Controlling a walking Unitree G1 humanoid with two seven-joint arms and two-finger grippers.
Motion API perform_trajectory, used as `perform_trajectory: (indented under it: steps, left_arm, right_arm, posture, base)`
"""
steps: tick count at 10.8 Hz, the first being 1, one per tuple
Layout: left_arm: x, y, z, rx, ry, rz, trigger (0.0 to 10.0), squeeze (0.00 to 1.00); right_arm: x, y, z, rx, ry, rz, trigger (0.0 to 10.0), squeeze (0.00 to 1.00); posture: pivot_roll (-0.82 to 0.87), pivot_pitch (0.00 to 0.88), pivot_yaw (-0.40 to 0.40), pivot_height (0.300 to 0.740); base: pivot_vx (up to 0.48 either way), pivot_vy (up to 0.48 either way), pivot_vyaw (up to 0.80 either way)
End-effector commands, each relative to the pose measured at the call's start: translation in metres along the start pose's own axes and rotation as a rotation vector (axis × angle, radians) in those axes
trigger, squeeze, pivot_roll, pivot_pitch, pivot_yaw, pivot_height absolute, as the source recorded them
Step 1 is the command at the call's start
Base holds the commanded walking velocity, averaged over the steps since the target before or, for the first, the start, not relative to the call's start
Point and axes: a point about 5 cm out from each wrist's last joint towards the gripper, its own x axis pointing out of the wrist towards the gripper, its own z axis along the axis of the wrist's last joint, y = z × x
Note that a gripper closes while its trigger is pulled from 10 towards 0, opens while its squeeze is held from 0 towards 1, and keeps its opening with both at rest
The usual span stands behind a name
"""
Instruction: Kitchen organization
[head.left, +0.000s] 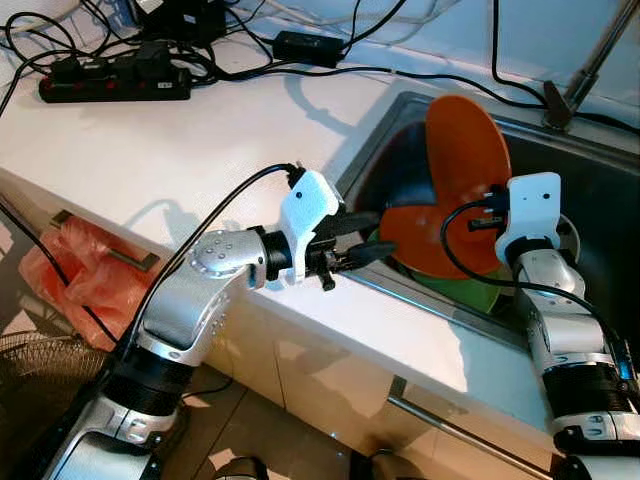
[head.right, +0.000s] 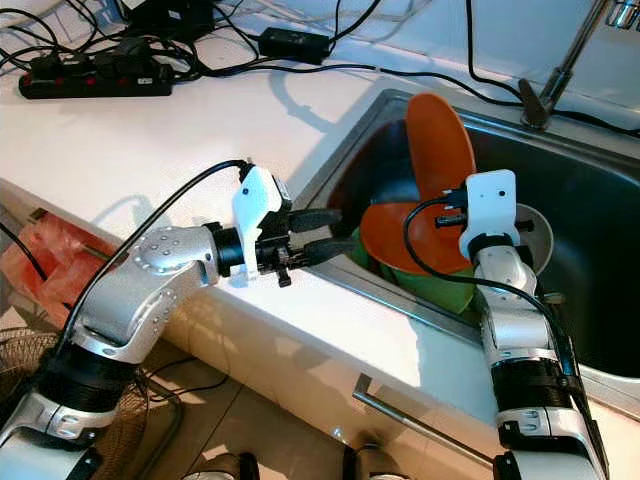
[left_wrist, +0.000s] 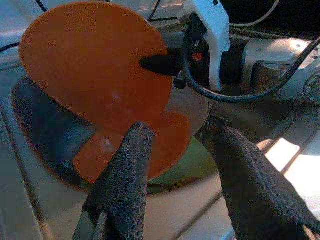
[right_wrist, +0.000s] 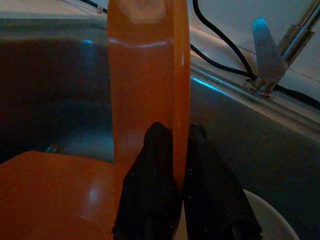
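Note:
An orange plate (head.left: 465, 140) stands upright on edge in the steel sink (head.left: 605, 200). My right gripper (right_wrist: 177, 131) is shut on its rim, one finger on each face. A second orange plate (head.left: 425, 240) lies tilted below it on a green dish (head.left: 470, 292). My left gripper (head.left: 378, 235) hovers open over the sink's near left rim. Its fingers (left_wrist: 130, 170) point at the lying plate, close to its edge but apart from it.
A white bowl (head.right: 535, 235) sits in the sink behind the right wrist. The faucet (head.right: 560, 70) rises at the back right. A power strip (head.left: 115, 85) and cables lie on the white counter (head.left: 180, 150). A red bag (head.left: 75, 270) hangs below the counter's front.

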Motion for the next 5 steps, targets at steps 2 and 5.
perform_trajectory:
  steps: [2, 5]
  left_arm:
    - [-0.0014, -0.0004, 0.0047, 0.018, -0.001, -0.007, 10.0, 0.0]
    - [-0.0021, 0.0004, 0.0045, 0.014, 0.001, 0.005, 10.0, 0.0]
  right_arm:
    - [0.0, 0.0064, -0.0046, -0.01, 0.025, 0.037, 10.0, 1.0]
    - [0.0003, 0.0066, -0.0033, -0.001, 0.021, 0.036, 10.0, 1.0]
  posture:
    - [0.02, 0.138, -0.004, 0.74]
    - [0.02, 0.139, -0.004, 0.74]
  base:
    - [0.0, 0.0, 0.0]
    - [0.0, 0.0, 0.0]
